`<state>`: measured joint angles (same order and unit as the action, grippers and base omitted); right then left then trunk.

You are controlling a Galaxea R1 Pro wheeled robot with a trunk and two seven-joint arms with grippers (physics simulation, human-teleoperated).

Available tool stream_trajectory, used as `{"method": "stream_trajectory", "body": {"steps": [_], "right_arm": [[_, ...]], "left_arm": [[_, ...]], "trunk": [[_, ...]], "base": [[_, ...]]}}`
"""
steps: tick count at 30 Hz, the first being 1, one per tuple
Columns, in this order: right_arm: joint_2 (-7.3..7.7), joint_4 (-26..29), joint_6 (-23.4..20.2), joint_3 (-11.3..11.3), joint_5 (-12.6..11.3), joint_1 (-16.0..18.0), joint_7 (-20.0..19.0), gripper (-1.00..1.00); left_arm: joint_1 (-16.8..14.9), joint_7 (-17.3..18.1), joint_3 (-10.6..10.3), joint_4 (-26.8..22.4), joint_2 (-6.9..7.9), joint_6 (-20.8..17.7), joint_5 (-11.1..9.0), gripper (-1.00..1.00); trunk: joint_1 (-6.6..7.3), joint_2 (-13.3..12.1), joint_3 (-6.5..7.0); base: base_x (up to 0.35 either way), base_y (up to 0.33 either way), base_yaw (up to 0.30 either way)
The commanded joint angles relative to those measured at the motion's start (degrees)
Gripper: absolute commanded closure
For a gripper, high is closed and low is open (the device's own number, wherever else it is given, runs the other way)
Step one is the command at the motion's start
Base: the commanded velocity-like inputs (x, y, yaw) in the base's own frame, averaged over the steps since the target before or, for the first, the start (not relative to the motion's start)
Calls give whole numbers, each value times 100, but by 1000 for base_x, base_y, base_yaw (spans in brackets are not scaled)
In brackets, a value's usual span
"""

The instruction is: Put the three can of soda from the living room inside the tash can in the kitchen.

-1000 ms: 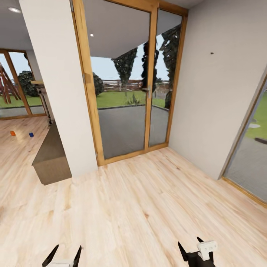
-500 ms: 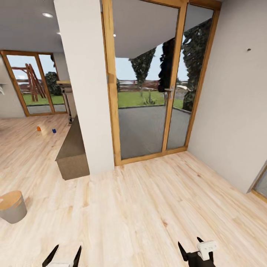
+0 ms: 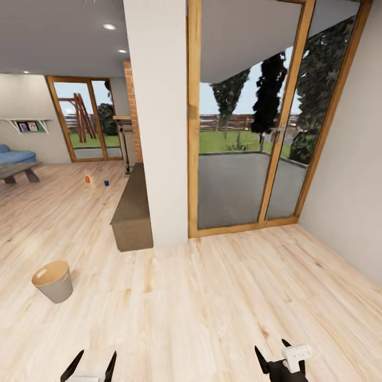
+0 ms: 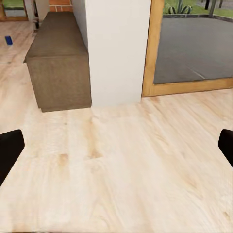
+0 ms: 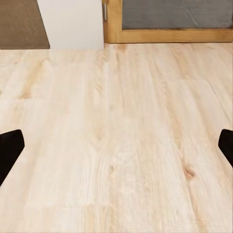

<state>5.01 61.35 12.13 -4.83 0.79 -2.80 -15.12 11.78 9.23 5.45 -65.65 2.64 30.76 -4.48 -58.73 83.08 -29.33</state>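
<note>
Pale-walled tash can (image 3: 53,281) now fully in view, camera having turned.

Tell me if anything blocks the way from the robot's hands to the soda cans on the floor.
Nothing visible does. The orange can and blue can stand far off on open plank floor, left of the brown cabinet. The bin sits left of a straight path.

Floor (image 3: 212,297): pale wood planks. Bin (image 3: 53,281): grey wall, tan inside. Cans: orange (image 3: 87,179), blue (image 3: 106,182). Sofa (image 3: 13,155): blue. Door frames (image 3: 193,132): honey wood.
</note>
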Motion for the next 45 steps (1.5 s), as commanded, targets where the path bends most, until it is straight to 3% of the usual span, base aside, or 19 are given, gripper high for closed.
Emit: {"method": "stream_trajectory", "body": {"steps": [1, 45], "right_arm": [[0, 0, 0, 0, 0, 0, 0, -100], [0, -9, 0, 2, 0, 0, 0, -100]], "left_arm": [[0, 0, 0, 0, 0, 0, 0, -100], [0, 0, -1, 2, 0, 0, 0, -100]], "trunk": [[0, 0, 0], [0, 0, 0]], "base": [[78, 181, 257], [76, 175, 257]]}}
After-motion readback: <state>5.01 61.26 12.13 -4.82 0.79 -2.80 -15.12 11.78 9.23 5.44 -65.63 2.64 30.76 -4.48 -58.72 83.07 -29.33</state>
